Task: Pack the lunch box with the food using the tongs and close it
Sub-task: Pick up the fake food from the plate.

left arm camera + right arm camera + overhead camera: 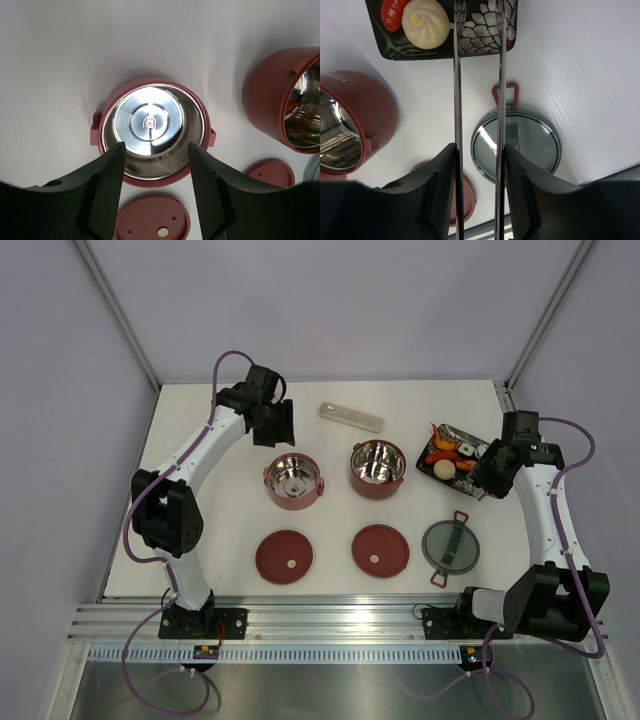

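Observation:
The lunch box stands apart in pieces: a left maroon bowl (293, 481) (152, 130), a right bowl (377, 468) (350, 125), two maroon disc lids (284, 556) (380, 550) and the grey top lid (450, 545) (516, 145). Both steel insides look bare. My left gripper (275, 425) (156, 146) hangs open just behind the left bowl's far rim, holding nothing. My right gripper (490, 475) (479, 147) holds the tongs (457, 75), whose two arms run apart over the tray, tips beyond the picture's top. The food, a white bun (426, 22) and orange-red pieces (442, 445), lies on the tray.
The black patterned tray (470, 440) (485, 35) sits at the far right. A pale beige cutlery case (351, 417) lies at the back behind the bowls. The disc lids and grey lid lie in a row near the table's front edge.

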Controlling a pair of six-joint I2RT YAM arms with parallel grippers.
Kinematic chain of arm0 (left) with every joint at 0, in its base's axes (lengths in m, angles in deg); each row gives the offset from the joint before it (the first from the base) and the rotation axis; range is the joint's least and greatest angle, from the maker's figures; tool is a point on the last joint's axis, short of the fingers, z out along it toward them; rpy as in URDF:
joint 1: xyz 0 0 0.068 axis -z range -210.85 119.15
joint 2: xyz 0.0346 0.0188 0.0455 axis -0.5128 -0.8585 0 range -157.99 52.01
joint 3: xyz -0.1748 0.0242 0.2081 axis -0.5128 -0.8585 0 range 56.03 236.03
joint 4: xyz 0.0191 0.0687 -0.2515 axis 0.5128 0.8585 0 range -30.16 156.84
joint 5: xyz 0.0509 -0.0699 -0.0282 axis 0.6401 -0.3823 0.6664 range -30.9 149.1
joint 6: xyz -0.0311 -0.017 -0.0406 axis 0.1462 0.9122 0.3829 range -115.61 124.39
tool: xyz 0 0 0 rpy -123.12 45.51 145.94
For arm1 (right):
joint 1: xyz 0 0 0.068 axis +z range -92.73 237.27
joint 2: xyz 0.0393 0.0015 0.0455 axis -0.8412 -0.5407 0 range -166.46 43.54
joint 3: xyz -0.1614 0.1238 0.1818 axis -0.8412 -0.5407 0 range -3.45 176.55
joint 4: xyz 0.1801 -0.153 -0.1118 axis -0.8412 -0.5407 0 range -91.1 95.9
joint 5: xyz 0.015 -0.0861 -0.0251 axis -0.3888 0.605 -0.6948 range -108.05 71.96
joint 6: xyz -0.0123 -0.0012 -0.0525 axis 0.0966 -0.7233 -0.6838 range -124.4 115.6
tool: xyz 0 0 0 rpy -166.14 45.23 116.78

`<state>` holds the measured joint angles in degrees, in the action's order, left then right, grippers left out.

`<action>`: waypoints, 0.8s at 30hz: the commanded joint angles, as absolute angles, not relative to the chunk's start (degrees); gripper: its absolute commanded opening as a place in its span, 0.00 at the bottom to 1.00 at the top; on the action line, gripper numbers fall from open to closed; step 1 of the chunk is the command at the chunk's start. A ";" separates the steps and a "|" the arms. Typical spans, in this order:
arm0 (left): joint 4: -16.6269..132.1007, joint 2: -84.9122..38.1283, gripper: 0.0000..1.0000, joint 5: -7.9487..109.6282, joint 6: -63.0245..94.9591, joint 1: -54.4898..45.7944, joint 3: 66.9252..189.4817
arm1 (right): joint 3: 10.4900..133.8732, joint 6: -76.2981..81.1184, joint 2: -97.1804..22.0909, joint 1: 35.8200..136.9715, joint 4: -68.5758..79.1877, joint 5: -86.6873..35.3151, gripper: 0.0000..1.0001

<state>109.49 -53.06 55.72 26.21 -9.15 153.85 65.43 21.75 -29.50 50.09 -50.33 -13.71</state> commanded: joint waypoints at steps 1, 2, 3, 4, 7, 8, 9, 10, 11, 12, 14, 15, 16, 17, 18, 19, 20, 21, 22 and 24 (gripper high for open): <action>107.83 -52.49 0.56 55.50 25.22 -9.05 154.47 | 64.14 24.77 -28.62 48.04 -43.85 -17.78 0.49; 107.74 -52.57 0.56 55.41 25.22 -8.96 154.38 | 63.35 25.21 -28.54 48.04 -43.32 -17.26 0.49; 107.65 -52.49 0.56 55.24 25.22 -8.96 154.38 | 62.91 26.35 -28.36 47.87 -42.71 -16.82 0.49; 107.74 -52.57 0.56 55.32 25.30 -8.96 154.38 | 62.03 26.79 -28.18 47.69 -41.31 -16.55 0.49; 107.21 -52.14 0.56 55.58 25.66 -9.05 153.86 | 60.71 28.90 -27.74 46.99 -39.10 -15.76 0.50; 106.87 -52.05 0.56 55.59 25.57 -9.05 153.77 | 60.45 29.78 -27.48 46.90 -38.40 -15.67 0.49; 106.86 -52.05 0.56 55.67 25.74 -8.96 153.77 | 60.10 30.31 -27.39 46.81 -36.92 -15.67 0.49; 106.78 -51.96 0.56 55.67 25.75 -9.05 153.77 | 59.57 30.66 -27.30 46.81 -36.12 -15.76 0.49; 106.77 -52.05 0.56 55.67 25.75 -9.05 153.77 | 59.39 31.27 -27.39 46.72 -35.50 -15.93 0.50; 106.77 -52.05 0.56 55.59 25.75 -8.96 153.77 | 59.39 31.54 -27.74 46.72 -34.89 -16.02 0.49; 106.95 -52.22 0.56 55.59 25.74 -9.05 153.77 | 59.48 31.98 -28.97 46.55 -34.27 -16.20 0.50; 106.86 -52.22 0.56 55.59 25.75 -9.05 153.77 | 59.48 32.24 -29.23 46.63 -33.48 -16.37 0.50; 106.95 -52.31 0.56 55.59 25.66 -9.05 153.77 | 59.13 32.51 -29.67 46.55 -32.86 -16.90 0.50; 107.12 -52.31 0.56 55.67 25.74 -9.05 153.68 | 59.21 32.94 -29.94 46.46 -32.34 -17.16 0.51; 107.04 -52.22 0.56 55.67 25.66 -8.96 153.68 | 59.21 33.04 -30.29 46.55 -31.64 -17.43 0.51; 107.12 -52.22 0.56 55.76 25.74 -9.05 153.68 | 59.30 33.12 -31.08 46.46 -31.37 -17.78 0.52; 107.04 -52.22 0.55 55.67 25.75 -9.05 153.68 | 59.48 33.12 -31.43 46.46 -31.10 -17.78 0.52; 107.04 -52.31 0.56 55.76 25.75 -9.05 153.77 | 59.56 33.21 -31.87 46.46 -31.19 -17.78 0.52; 107.12 -52.22 0.56 55.67 25.66 -9.05 153.77 | 59.57 33.21 -32.40 46.46 -31.19 -17.78 0.52; 107.30 -52.14 0.55 55.76 25.66 -9.05 153.86 | 59.30 33.48 -32.40 46.46 -31.01 -17.78 0.52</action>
<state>109.10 -53.06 55.72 26.23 -9.15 153.85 59.20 32.13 -32.12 46.77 -33.85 -17.27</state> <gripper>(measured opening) 0.557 0.524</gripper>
